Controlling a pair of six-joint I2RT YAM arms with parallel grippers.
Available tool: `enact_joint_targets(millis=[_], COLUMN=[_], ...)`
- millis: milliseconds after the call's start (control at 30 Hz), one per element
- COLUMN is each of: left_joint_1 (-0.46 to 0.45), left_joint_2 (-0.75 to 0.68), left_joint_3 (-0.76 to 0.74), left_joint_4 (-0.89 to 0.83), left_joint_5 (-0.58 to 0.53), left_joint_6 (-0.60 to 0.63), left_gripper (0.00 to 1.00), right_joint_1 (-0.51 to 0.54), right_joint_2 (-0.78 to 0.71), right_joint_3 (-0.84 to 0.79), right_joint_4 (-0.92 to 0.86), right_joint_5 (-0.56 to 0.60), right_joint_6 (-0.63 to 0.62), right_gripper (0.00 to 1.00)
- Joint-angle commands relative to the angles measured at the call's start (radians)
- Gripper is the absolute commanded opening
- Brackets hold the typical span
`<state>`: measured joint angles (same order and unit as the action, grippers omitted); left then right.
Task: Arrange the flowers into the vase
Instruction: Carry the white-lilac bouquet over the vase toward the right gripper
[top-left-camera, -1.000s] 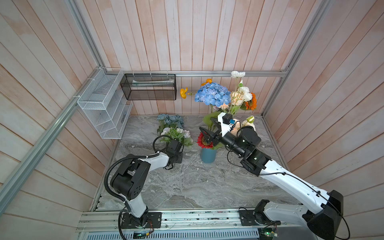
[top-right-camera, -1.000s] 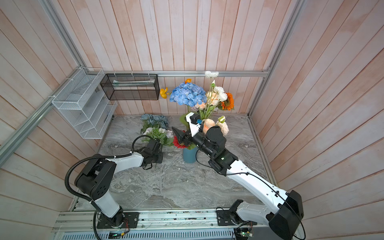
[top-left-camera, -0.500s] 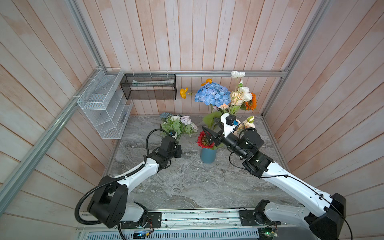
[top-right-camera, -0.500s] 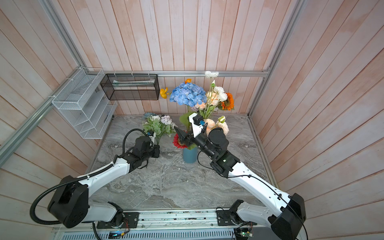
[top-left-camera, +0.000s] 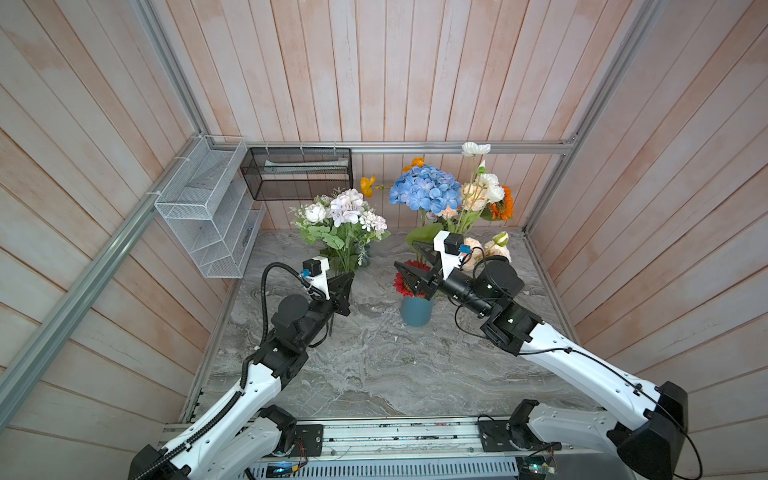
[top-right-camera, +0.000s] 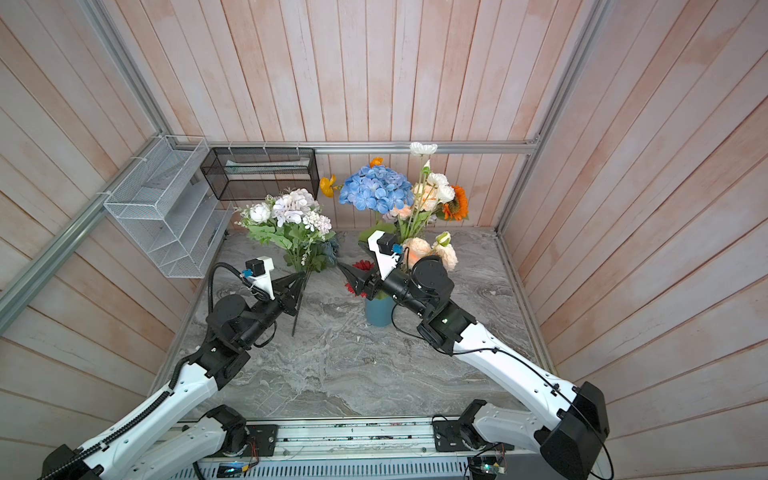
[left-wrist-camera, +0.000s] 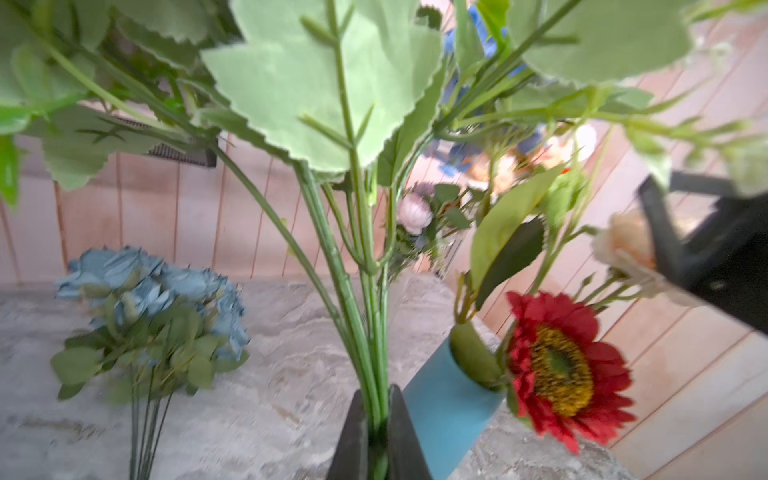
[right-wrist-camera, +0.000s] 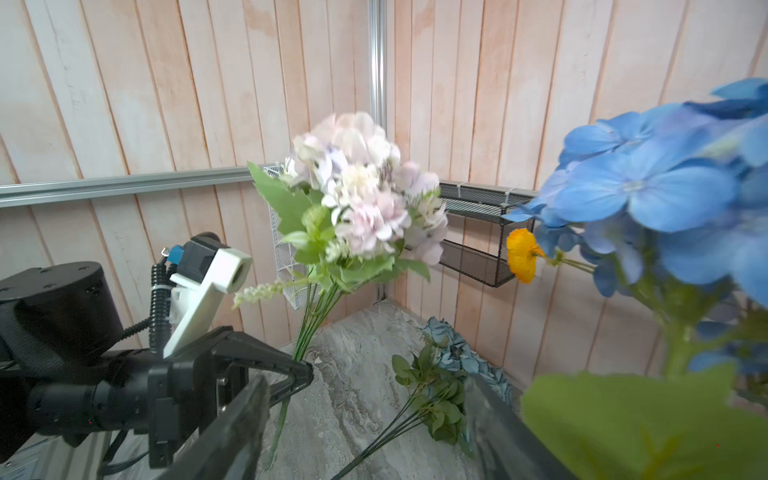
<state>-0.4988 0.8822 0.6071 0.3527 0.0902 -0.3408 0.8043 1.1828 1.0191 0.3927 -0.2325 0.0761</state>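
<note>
Both top views look steeply down from high above the front rail (top-left-camera: 395, 436) toward the back wall (top-left-camera: 374, 83), far enough off to take in the whole table (top-left-camera: 374, 374) and both arms. The left wrist camera sits close behind the left claw (left-wrist-camera: 376, 432), facing the vase (left-wrist-camera: 449, 399) past the white-lilac bunch (left-wrist-camera: 370, 353); the right wrist camera, behind the right claw (right-wrist-camera: 365, 386), faces back toward the left arm (right-wrist-camera: 62, 316), sharing that bunch and the table's far corner
</note>
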Motion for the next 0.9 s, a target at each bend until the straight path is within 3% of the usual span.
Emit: enact_joint_targets(millis=[0,233,600,767,867], left_joint_1=[-0.004,-0.039,-0.190,-0.213,-0.221], left_joint_2=[-0.012,0.011,0.038,0.055,0.063], left_joint_3=[-0.012,0.011,0.037,0.043,0.047], left_joint_4=[0.155,0.285,0.244,0.253,0.255], left_joint_5=[0.066,0.165,0.137,0.122,0.115], left_joint_6=[-0.011,0.036,0.204,0.228,0.237], left_gripper=[0.00,0.00,0.00,0.00,0.00], right_joint_1=[0.036,0.075,0.080,0.080,0.079], right_joint_2=[0.033,0.093,0.133,0.139,0.140], right_joint_3=[0.046,0.094,0.107,0.102,0.101], right_joint_4=[0.020,0.029,0.061,0.061,0.060], right_joint_5=[-0.051,-0.111,-0.142,-0.145,-0.148], right_joint_6=[0.008,0.025,0.051,0.061,0.064], right_gripper=[0.74,0.71,0.63,0.50,0.31])
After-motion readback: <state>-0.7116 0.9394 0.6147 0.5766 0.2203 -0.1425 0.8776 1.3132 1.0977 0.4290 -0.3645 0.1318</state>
